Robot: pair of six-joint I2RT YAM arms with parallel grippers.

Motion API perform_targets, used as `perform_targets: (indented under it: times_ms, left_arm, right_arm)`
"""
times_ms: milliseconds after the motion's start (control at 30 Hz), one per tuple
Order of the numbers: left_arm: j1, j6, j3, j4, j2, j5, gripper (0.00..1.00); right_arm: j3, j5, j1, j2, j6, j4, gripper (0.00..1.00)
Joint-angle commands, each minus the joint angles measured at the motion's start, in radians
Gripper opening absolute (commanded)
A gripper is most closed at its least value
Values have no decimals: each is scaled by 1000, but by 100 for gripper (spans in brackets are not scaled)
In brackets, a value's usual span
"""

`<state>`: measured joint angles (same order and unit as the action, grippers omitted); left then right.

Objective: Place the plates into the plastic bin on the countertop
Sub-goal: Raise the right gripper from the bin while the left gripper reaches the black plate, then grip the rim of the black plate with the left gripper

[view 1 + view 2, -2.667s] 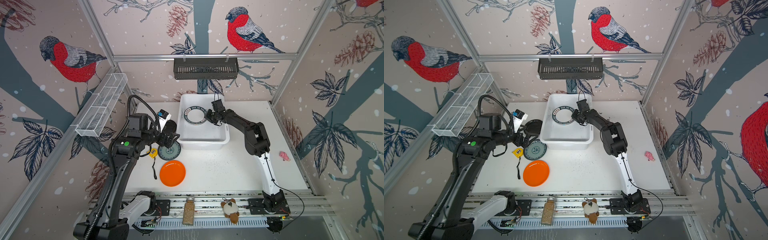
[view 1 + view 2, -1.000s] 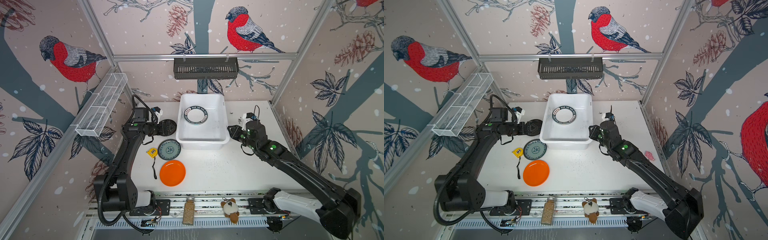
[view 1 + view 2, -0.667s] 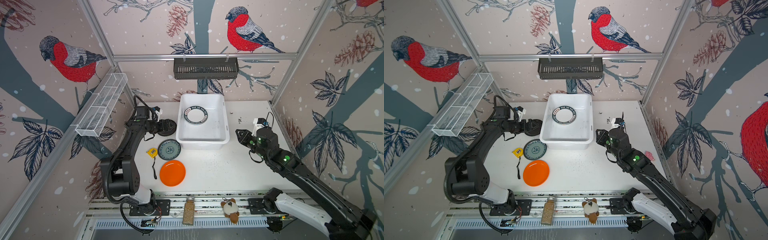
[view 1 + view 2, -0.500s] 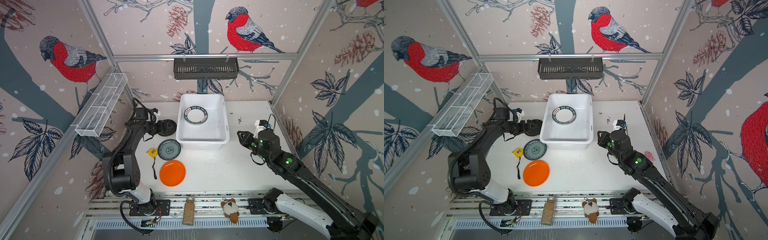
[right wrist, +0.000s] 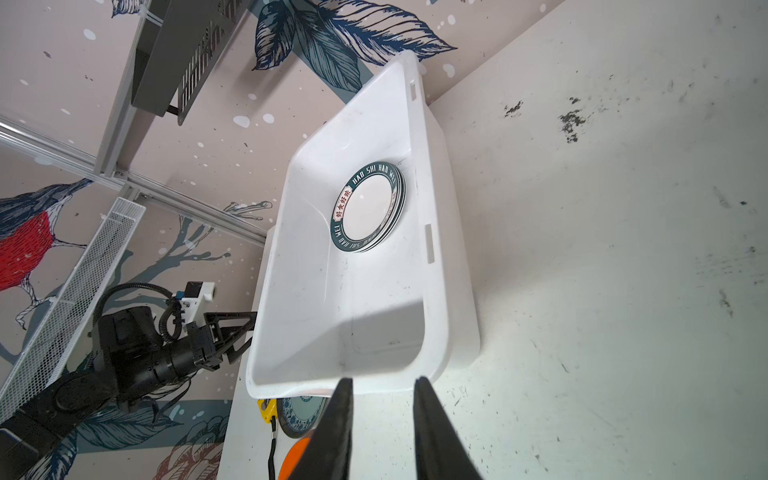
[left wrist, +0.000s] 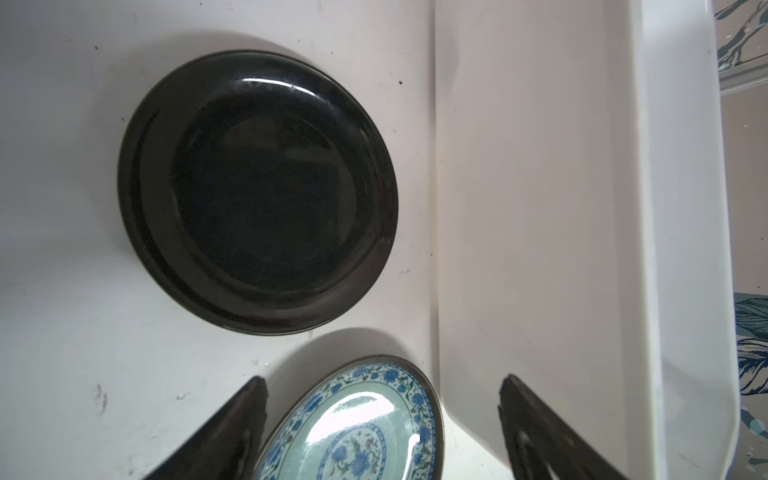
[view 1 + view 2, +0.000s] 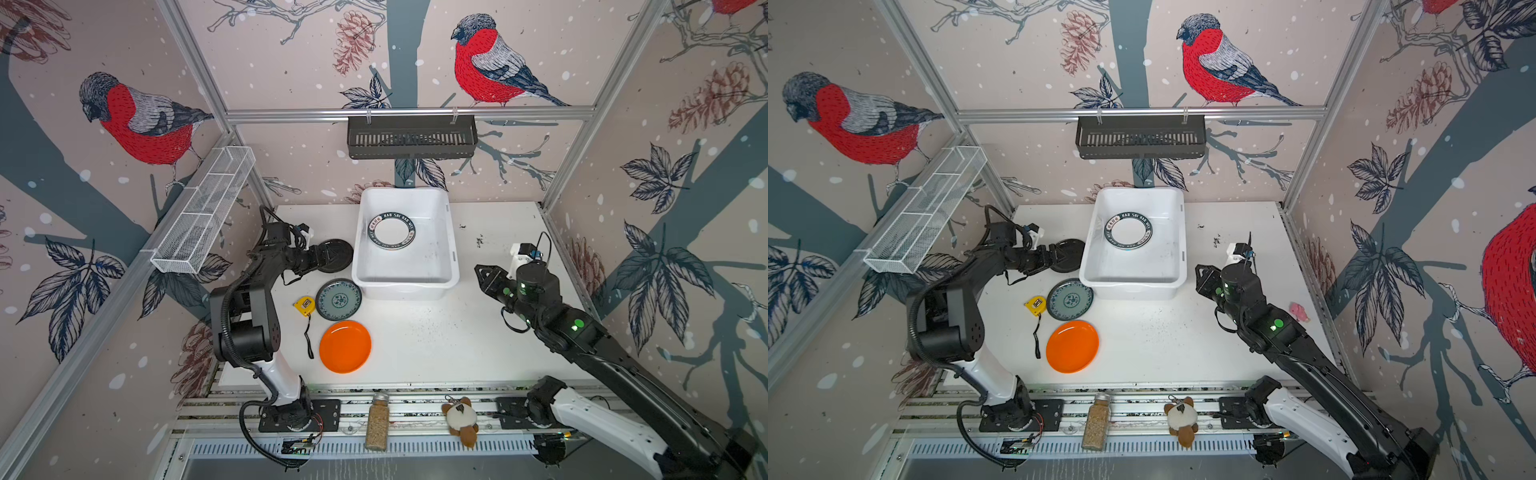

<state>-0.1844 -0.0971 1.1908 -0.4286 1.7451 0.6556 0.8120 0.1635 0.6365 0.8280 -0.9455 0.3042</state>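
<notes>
A small glossy black plate (image 7: 341,253) (image 6: 257,191) lies on the countertop (image 7: 457,345) left of the plastic bin (image 7: 405,286) (image 5: 432,208). My left gripper (image 7: 326,257) (image 6: 381,378) is open at that plate's left edge, holding nothing. In front of it lie a teal floral plate (image 7: 338,299) (image 6: 357,432) and an orange plate (image 7: 345,346). White plates with a dark lettered rim (image 7: 392,232) (image 5: 368,206) are stacked inside the bin. My right gripper (image 7: 484,274) (image 5: 382,379) hovers right of the bin, its jaws a little apart and empty.
A yellow tape measure (image 7: 304,304) with a black strap lies left of the teal plate. A black slotted basket (image 7: 411,137) hangs on the back rail and a wire mesh tray (image 7: 203,216) on the left rail. A spice jar (image 7: 377,422) and plush toy (image 7: 459,419) sit at the front.
My right gripper has drawn back from the bin toward the right front. My left arm has folded lower while its gripper has come down to the black plate.
</notes>
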Motion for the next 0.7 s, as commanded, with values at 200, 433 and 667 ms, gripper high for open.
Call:
perform_targets:
  times_ms: [200,433,667]
  left_arm:
    - [-51,-2,34,37,115,55,79]
    - [-77,-2,41,60,136,18,79]
    - [-93,-14,78,63,184,5,75]
  right_arm:
    - [-10,-23,3,6,-24,-53,27]
    - [-1,-15,5,15,-24,-52,28]
    - [4,-25,5,45,-24,-69,28]
